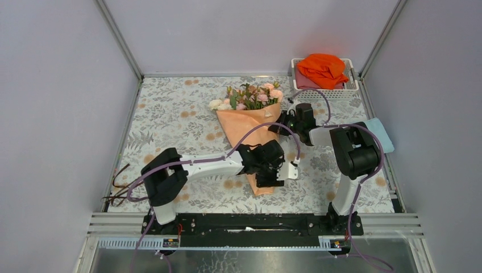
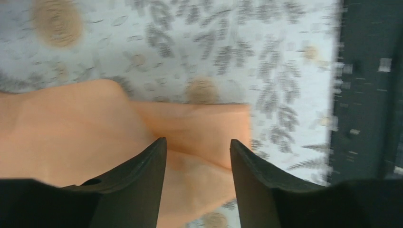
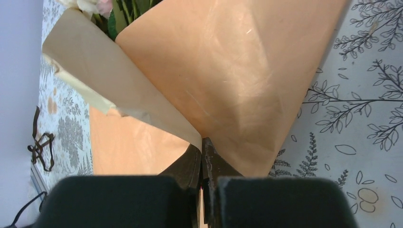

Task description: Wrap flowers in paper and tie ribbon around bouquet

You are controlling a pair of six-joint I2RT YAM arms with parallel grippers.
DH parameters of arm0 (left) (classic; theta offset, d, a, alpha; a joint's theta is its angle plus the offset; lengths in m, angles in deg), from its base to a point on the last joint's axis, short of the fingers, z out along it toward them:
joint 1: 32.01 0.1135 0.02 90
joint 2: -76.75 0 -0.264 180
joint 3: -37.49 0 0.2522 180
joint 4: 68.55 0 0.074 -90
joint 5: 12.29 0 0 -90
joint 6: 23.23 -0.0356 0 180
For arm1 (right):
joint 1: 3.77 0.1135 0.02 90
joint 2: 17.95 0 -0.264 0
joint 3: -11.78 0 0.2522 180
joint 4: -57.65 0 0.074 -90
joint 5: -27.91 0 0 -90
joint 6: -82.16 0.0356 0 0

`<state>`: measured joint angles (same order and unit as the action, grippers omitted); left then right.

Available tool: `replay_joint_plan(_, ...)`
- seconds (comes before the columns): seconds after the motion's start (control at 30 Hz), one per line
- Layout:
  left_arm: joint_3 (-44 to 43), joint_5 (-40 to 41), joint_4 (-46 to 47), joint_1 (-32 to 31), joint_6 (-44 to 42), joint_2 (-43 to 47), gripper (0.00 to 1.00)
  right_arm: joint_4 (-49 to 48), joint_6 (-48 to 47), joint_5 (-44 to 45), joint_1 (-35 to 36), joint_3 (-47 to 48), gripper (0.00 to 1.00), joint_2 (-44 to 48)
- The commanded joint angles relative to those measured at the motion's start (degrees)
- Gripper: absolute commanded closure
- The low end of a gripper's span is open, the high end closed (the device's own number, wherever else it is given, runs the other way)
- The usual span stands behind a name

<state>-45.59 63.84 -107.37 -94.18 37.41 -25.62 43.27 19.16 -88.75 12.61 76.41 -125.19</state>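
Left tool (image 2: 197,142) of mine hangs with its fingers standing apart over the narrow end of the bouquet (image 1: 250,128), clamping nothing, while my right tool (image 3: 203,143) has its fingers pressed together on an edge of the paper (image 3: 237,71) by the wide end. At the far right corner of the desk (image 1: 170,114) stands a white basket (image 1: 295,91) holding a crumpled orange cloth (image 1: 323,69) with something pinkish under it. A light blue cloth (image 1: 379,133) lies on the desk just beside my right arm. The bouquet lies flat near the middle of the desk, a peach-orange cone with its wide end toward the far side, and the flowers (image 1: 250,96), pink and cream with green leaves, stick out there. From above I see the cone, partly hidden by my left arm, and both arms reaching to it. My right wrist view shows what the top view does not: a flap of the paper folded over, showing its paler tan face, and a seam running down to my closed fingers. That view and the top one both catch the ribbon (image 3: 42,149), dark and tangled, at the left edge of the desk, well apart from the bouquet. My left wrist view shows only the cone's blunt tip on the leaf-print covering.
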Motion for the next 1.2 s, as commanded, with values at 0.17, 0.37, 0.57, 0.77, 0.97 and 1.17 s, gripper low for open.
replay_joint_plan(0.17,-11.24,-16.73,-22.45,-2.05,-5.92,2.22,0.39,-6.59,4.51,3.0,0.14,1.93,1.0,-0.87)
replay_joint_plan(0.37,-18.15,-13.9,-13.46,7.39,6.98,0.58,0.75,-7.17,5.18,2.8,0.23,0.94,1.0,-0.08)
replay_joint_plan(0.57,-11.72,5.87,-0.23,6.05,5.96,-6.38,0.86,-8.12,6.38,1.97,0.32,0.98,1.0,0.04)
replay_joint_plan(0.77,-4.23,8.25,6.08,2.88,3.17,-7.85,0.8,-8.12,6.29,2.1,0.67,0.64,1.0,0.6)
replay_joint_plan(0.97,3.12,3.31,5.97,-0.93,0.61,-4.97,0.68,-6.98,5.27,2.39,0.67,0.96,1.0,1.17)
replay_joint_plan(1.17,7.29,0.4,3.53,-2.52,-2.57,-1.16,0.52,-6.22,5.0,2.29,0.67,1.68,1.0,1.07)
